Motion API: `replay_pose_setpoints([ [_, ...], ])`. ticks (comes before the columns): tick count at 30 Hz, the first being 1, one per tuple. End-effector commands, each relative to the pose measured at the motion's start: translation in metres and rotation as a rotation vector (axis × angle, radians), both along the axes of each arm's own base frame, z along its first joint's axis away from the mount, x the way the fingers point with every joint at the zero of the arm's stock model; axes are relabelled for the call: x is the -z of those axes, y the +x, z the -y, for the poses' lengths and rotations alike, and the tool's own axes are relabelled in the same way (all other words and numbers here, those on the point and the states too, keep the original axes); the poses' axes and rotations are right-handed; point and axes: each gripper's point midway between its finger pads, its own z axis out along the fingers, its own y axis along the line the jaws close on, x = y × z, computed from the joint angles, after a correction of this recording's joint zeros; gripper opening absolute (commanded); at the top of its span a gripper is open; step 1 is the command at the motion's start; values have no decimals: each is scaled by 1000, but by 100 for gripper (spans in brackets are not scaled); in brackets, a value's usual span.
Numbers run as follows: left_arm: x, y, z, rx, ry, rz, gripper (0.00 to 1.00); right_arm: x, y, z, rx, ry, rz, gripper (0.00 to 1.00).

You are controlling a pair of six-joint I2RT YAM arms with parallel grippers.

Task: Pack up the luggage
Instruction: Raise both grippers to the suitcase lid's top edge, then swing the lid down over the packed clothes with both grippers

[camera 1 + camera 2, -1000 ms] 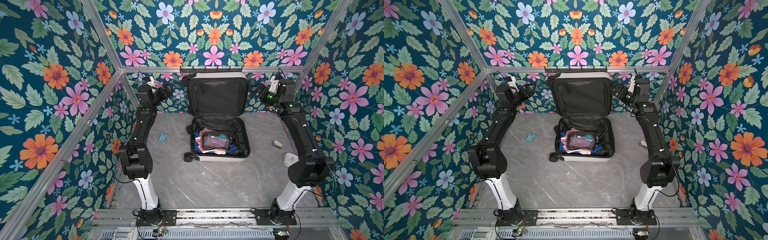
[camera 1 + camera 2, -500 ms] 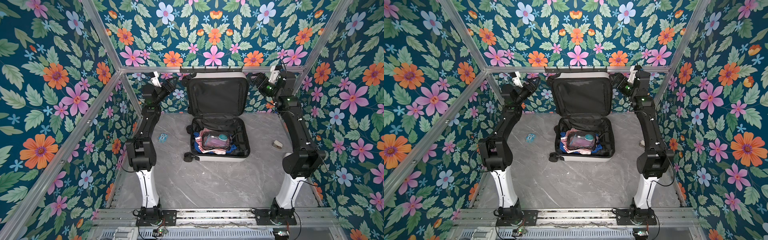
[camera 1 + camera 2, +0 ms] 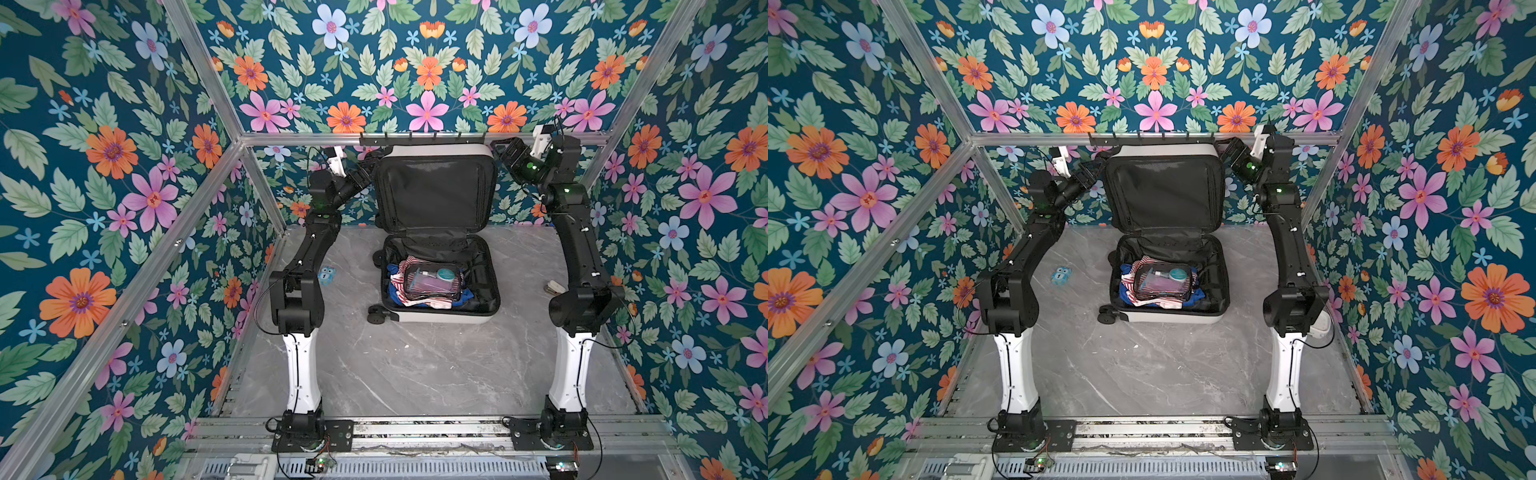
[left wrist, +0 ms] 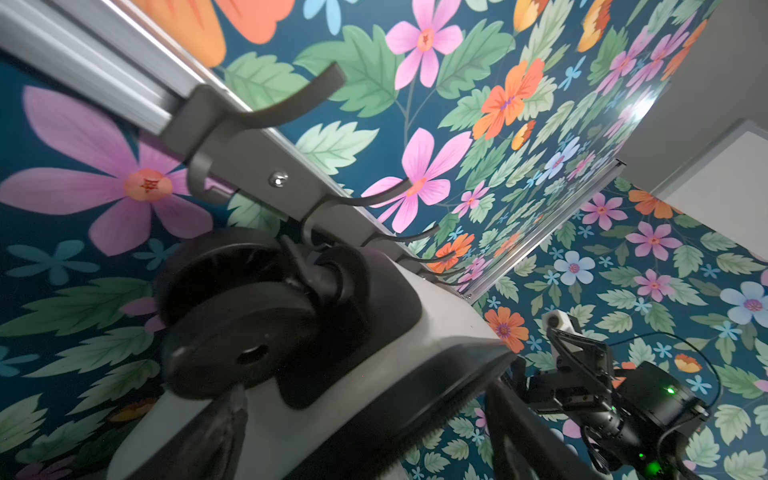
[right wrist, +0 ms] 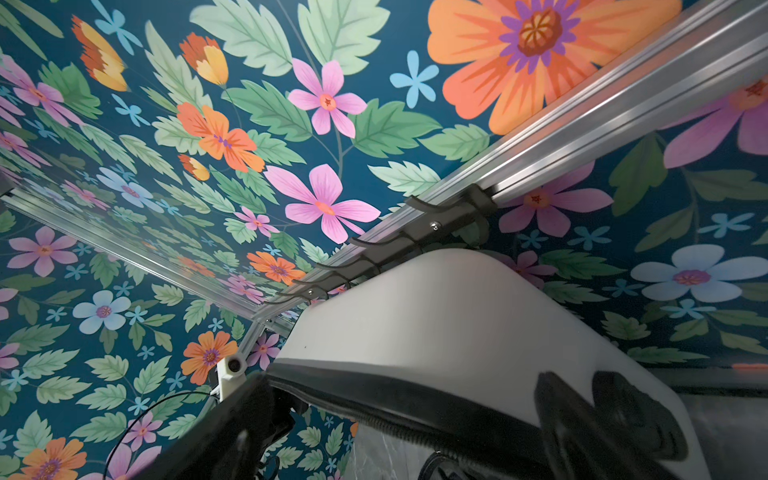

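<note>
Both arms were raised; left gripper and right gripper straddled the luggage lid's top corners, jaws wide apart.

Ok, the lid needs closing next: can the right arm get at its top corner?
Probably yes: the right end effector is open at the top corner of the upright luggage lid, fingers straddling its edge, nothing between. The hook rail above sits close.

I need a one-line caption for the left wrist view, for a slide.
Close view of a black spinner wheel on the raised lid of the white luggage, just below a hook rail.
</note>
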Motion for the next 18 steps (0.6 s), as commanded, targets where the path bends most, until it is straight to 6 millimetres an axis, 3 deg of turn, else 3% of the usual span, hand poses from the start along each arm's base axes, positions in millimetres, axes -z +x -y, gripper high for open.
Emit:
replay_pose_setpoints([
  [1,-12,-5,6,30,-7,43,89,-1,0,-6,-32,21,7,99],
  [8,-13,-11,19,82,-21,48,89,8,5,-16,-92,38,2,99],
  [18,-28,-34,34,138,-1,79,87,8,-13,-34,-162,28,31,95],
])
